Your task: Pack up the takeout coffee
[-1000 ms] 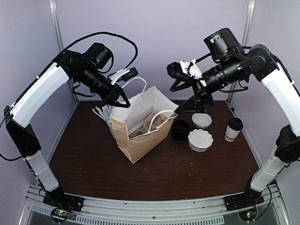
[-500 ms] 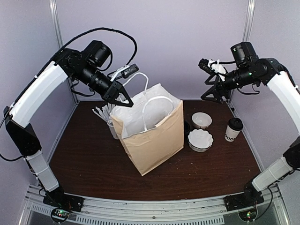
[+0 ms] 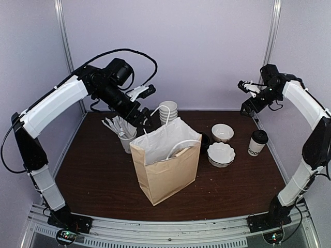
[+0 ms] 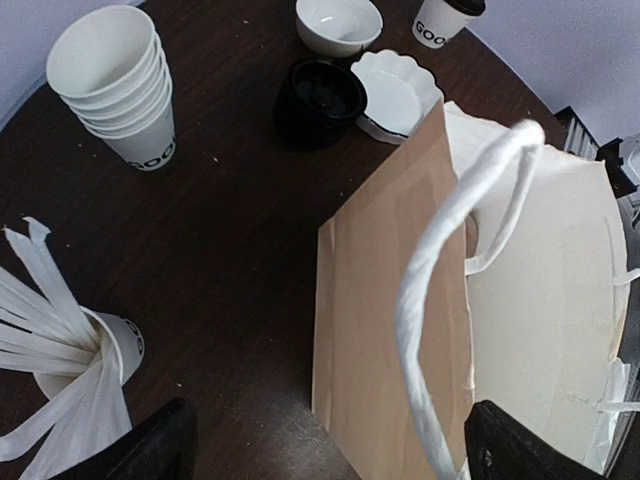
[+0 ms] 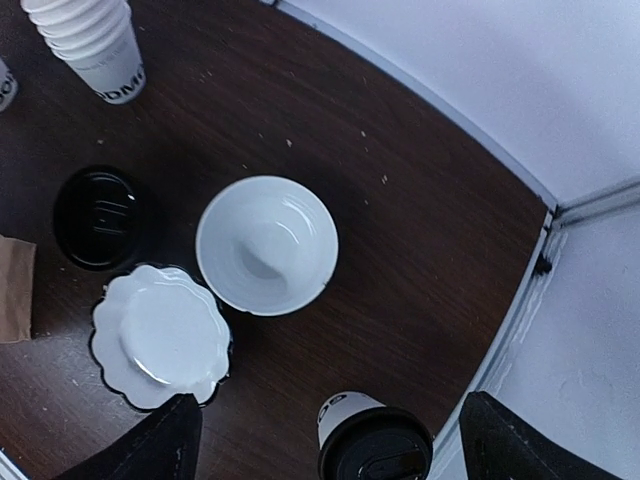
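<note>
The takeout coffee (image 3: pixel 257 142), a white cup with a black lid, stands at the table's right edge. It shows directly below my right gripper (image 5: pixel 340 452), low between the fingers (image 5: pixel 165 440). My right gripper (image 3: pixel 245 97) hangs high at the back right, open and empty. A brown paper bag (image 3: pixel 166 166) lined with white paper stands upright mid-table. My left gripper (image 3: pixel 146 123) hovers just behind the bag's top, open. In the left wrist view the bag's white handle (image 4: pixel 450 300) arches loose between the wide-spread jaws of my left gripper (image 4: pixel 330 462).
A stack of white cups (image 3: pixel 168 111) stands behind the bag. A cup of straws (image 3: pixel 124 137) is to the bag's left. Right of the bag are black lids (image 5: pixel 97 217), a white bowl (image 5: pixel 266 243) and a scalloped dish (image 5: pixel 158 335).
My left gripper has opened and let go of the bag's handle, and the bag now stands upright on its own. My right arm has swung back to the far right.
</note>
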Available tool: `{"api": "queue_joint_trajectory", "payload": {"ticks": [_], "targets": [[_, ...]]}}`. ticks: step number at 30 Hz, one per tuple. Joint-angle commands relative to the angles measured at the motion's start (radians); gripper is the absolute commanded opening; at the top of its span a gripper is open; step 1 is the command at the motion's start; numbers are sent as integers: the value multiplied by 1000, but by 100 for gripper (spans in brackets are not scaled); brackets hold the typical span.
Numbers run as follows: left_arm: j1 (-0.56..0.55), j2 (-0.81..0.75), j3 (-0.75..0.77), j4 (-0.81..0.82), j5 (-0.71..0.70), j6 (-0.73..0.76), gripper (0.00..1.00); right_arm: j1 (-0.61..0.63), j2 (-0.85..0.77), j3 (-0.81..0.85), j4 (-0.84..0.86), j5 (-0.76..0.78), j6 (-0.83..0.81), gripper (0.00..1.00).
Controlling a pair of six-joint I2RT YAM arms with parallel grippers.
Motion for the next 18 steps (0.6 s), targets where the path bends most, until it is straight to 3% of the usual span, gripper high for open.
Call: {"api": "queue_joint_trajectory", "payload": {"ticks": [1, 4, 8, 18], "targets": [[6, -149, -65, 178, -95, 1, 97, -8, 29, -62, 30, 259, 45, 94], [6, -205, -130, 218, -97, 12, 93, -22, 67, -76, 31, 344, 41, 92], [6, -264, -208, 257, -109, 18, 92, -51, 149, -28, -89, 338, 53, 91], [6, -294, -267, 259, -85, 38, 92, -141, 174, -44, -167, 337, 27, 87]]}}
